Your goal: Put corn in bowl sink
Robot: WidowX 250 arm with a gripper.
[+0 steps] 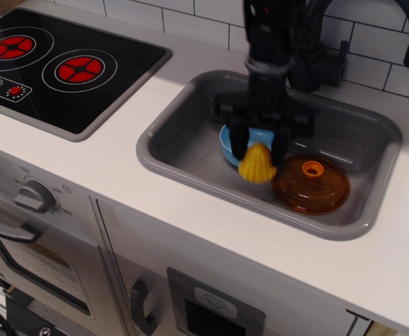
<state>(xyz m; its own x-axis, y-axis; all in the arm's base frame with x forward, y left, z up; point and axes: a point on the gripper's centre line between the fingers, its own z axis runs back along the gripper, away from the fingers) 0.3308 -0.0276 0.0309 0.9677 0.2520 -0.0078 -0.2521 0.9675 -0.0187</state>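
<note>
The yellow corn (pixel 257 164) hangs between the black fingers of my gripper (pixel 258 148), lifted above the floor of the grey sink (pixel 183 119). The gripper is shut on the corn's upper part. The light blue bowl (pixel 228 145) stands on the sink floor just behind and left of the corn, mostly hidden by the gripper. The corn is over the bowl's front right edge, not inside it.
An orange domed lid (pixel 310 183) with a knob lies in the sink right of the corn. A black stovetop (pixel 57 63) is at the left. The dark faucet (pixel 372 14) arches over the sink's back right. White tiled wall behind.
</note>
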